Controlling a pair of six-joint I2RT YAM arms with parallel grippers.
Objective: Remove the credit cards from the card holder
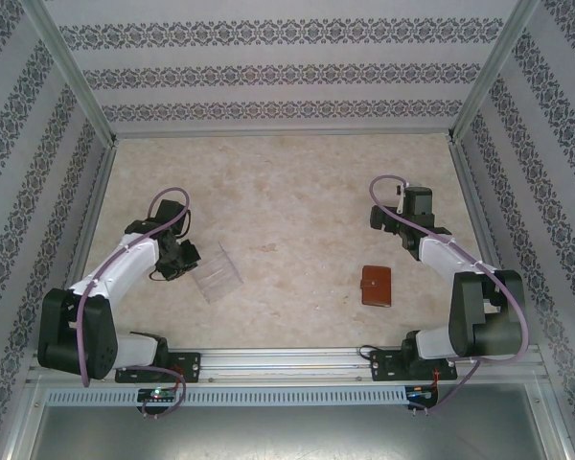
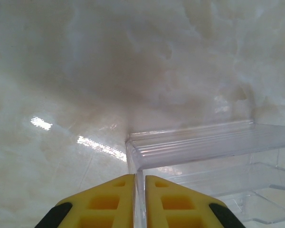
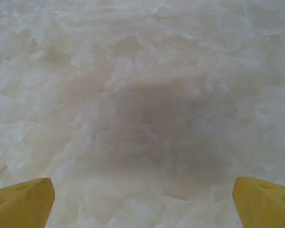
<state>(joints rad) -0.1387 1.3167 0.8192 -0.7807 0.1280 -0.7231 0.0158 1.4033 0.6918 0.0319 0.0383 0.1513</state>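
The card holder point(image 1: 376, 286), a small reddish-brown leather wallet, lies folded shut on the table at the right of centre. The credit cards are hidden. My left gripper point(image 1: 185, 257) is at the left side of the table, and in the left wrist view its yellow fingers point(image 2: 104, 204) are shut on the thin side wall of the clear ribbed plastic tray point(image 2: 194, 142). My right gripper point(image 1: 383, 218) hangs over bare table, beyond and a little to the right of the card holder. Its yellow fingertips point(image 3: 23, 199) stand wide open with nothing between them.
The clear tray point(image 1: 218, 272) rests on the marble-patterned tabletop point(image 1: 287, 201) just right of the left gripper. Patterned walls with metal posts close in the table on three sides. A metal rail point(image 1: 287, 364) carrying the arm bases runs along the near edge.
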